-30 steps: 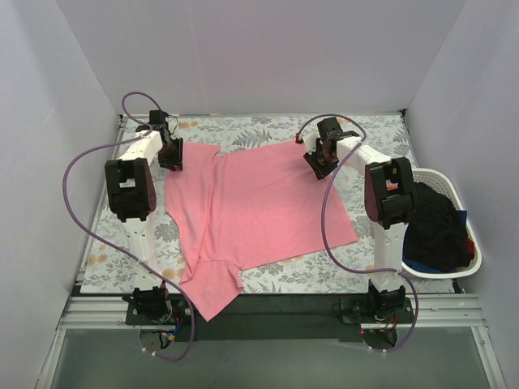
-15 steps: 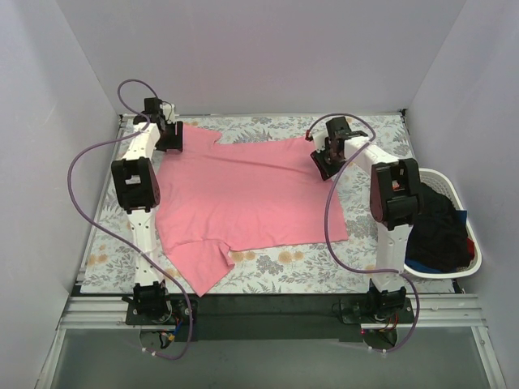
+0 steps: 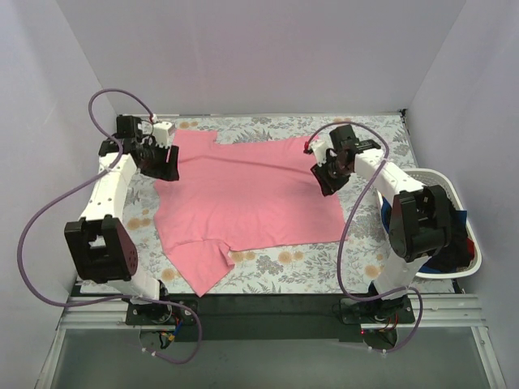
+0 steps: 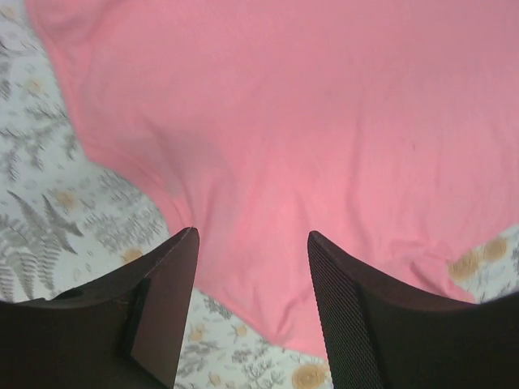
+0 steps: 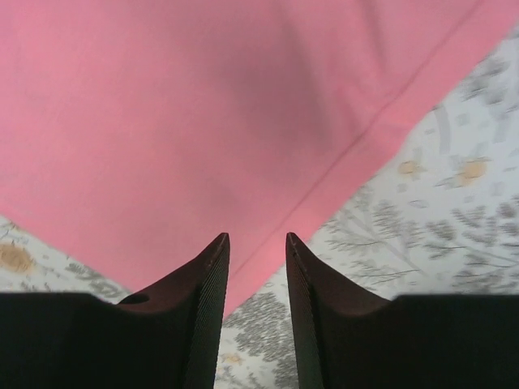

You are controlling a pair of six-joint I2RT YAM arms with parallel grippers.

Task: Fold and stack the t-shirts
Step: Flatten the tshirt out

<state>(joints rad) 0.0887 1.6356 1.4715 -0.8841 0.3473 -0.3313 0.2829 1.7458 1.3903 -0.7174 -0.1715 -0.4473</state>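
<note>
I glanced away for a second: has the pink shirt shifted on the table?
Yes. The pink shirt slid away from the white basket, toward the far-left corner of the table.

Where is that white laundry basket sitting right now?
In the top view, the white laundry basket sits at the right edge of the table, partly hidden by the right arm, with dark clothes piled inside.

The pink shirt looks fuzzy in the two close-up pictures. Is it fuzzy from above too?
Left wrist: the pink shirt is soft and a bit blurry. Right wrist: blurry too, with a darker shadow patch on it. Top external: no, it's sharp and evenly lit, and even the tablecloth flowers show clearly.
</note>
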